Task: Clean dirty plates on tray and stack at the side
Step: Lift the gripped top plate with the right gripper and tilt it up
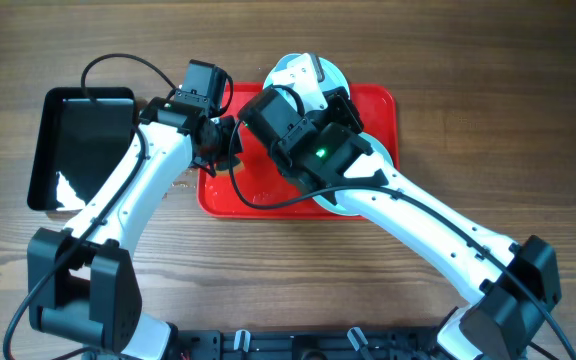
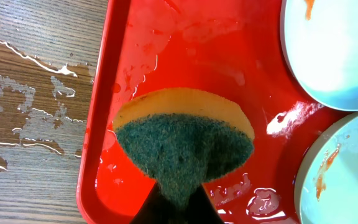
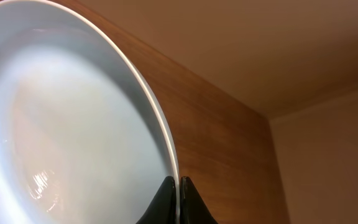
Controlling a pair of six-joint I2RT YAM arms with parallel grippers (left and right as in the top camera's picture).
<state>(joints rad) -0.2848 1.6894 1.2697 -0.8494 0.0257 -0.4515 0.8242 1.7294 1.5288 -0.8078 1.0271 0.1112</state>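
The brown wood-grain bench (image 1: 468, 120) carries a large red rectangular plastic tray (image 1: 380, 110) at twelve o'clock and a smaller black rectangular tray (image 1: 78, 140) at ten o'clock, with water puddles (image 2: 23, 124) between them.

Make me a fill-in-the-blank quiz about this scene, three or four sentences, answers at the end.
The left end effector is shut on a ___.
The right end effector grips a plate by its ___.
The tray holding two smeared plates is ___.
The smaller tray beside it is ___.
Missing: sponge; rim; red; black.
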